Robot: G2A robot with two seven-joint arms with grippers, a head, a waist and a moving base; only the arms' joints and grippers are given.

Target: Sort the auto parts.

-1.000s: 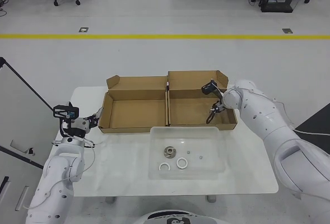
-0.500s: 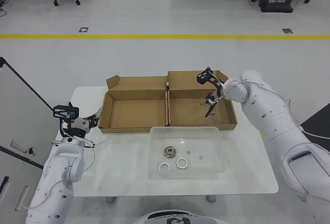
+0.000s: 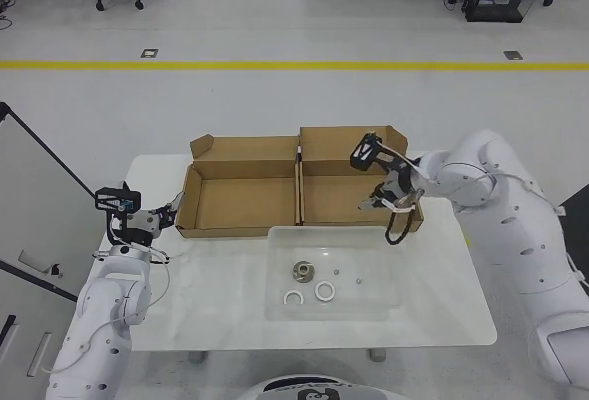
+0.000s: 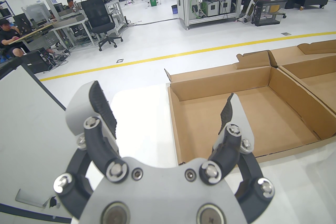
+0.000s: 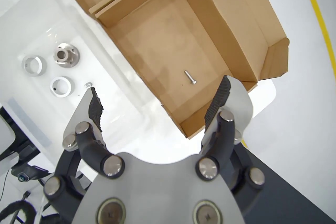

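A small bolt (image 5: 190,77) lies on the floor of the right cardboard box (image 5: 236,12), right of its middle. My right gripper (image 5: 158,88) hangs open and empty above that box. In the clear tray (image 3: 374,240) in front of the boxes lie a metal flange (image 3: 300,269) (image 5: 66,54), a white ring (image 3: 325,291) (image 5: 62,86), a second ring (image 3: 294,297) (image 5: 34,65) and a small nut (image 5: 88,84). My left gripper (image 4: 162,92) is open and empty, just off the left wall of the bare left box (image 4: 244,114) (image 3: 244,195).
The two boxes stand side by side at the back of the white table (image 3: 214,290), lids open away from me. A grey cabinet (image 3: 24,200) stands close to the table's left side. The yellow floor line (image 3: 294,65) runs behind.
The right arm's wrist lifted back over the right box, then came forward and turned while its elbow swung outward. The left arm has kept still.
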